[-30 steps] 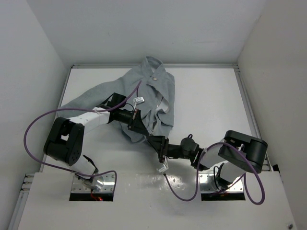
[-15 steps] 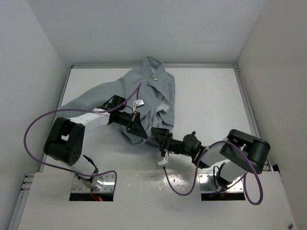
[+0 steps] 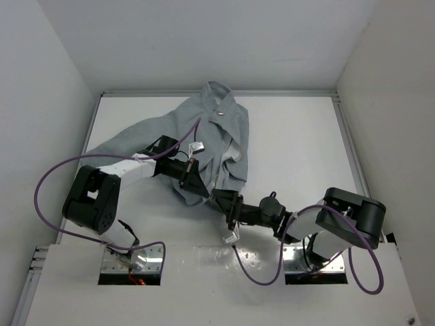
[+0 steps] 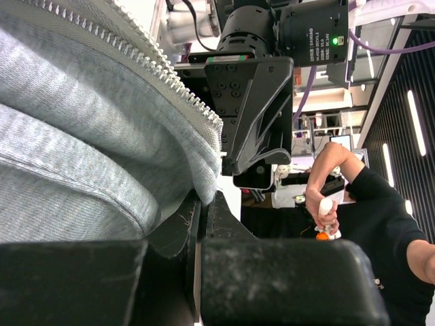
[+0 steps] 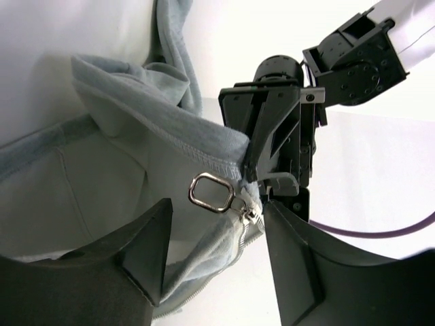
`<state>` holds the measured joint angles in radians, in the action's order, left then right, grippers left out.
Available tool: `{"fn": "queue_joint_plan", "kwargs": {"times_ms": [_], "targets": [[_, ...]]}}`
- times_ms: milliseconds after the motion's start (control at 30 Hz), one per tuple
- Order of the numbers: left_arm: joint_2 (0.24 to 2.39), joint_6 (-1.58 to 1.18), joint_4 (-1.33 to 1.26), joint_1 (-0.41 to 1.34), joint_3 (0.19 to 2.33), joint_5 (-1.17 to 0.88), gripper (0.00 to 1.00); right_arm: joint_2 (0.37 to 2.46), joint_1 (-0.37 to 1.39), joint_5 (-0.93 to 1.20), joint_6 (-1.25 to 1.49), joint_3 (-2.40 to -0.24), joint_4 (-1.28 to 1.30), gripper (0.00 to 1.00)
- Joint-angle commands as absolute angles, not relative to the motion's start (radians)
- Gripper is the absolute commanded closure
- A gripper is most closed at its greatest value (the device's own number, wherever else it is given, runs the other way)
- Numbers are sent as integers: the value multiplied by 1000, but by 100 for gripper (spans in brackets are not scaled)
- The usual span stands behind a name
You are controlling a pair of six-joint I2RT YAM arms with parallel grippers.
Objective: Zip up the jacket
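Jacket [image 3: 221,132] lies crumpled mid-table [image 3: 299,149], collar at the far side, hem [image 4: 200,166] nearest the arms. L end effector [image 3: 202,190] is clamped tight on the hem, just beside the zip teeth. R end effector [image 5: 217,227] meets it at the same corner, jaws apart w/ the metal zip pull [image 5: 212,192] between them, touching neither. White tags [image 3: 196,145] on the arms: print too small to read.
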<state>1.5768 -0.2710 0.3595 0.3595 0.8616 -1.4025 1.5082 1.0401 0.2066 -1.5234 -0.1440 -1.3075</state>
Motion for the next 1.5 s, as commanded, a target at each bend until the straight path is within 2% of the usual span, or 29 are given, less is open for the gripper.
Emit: {"fn": "queue_joint_plan", "kwargs": {"times_ms": [0, 267, 533, 700, 800, 867, 1000, 1167, 1333, 1467], "targets": [[1577, -265, 376, 371, 868, -1476, 100, 1482, 1055, 189, -1508, -153, -1447, 45], [1577, -256, 376, 371, 868, -1466, 100, 1471, 1086, 183, -1514, -172, -1447, 53], [1586, -256, 376, 371, 868, -1466, 100, 1456, 1109, 183, -1520, -164, -1447, 53], [1595, -256, 376, 371, 877, -1466, 100, 1445, 1120, 181, -1522, -163, -1445, 66], [1604, -256, 376, 371, 877, -1466, 100, 1443, 1120, 176, -1516, -163, -1450, 82], [1605, -256, 376, 371, 877, -1466, 100, 1439, 1118, 175, -1516, -152, -1447, 86], [1605, -256, 376, 371, 877, -1466, 100, 1427, 1121, 173, -1511, -143, -1447, 91], [1614, -247, 376, 371, 887, -1448, 100, 1404, 1152, 131, -1447, -150, -1447, 93], [1589, -218, 376, 390, 887, -1417, 100, 1378, 1189, 8, -1343, -130, -1448, 100], [1568, -207, 376, 409, 877, -1394, 100, 1377, 1189, -58, -1275, -117, -1443, 100]]}}
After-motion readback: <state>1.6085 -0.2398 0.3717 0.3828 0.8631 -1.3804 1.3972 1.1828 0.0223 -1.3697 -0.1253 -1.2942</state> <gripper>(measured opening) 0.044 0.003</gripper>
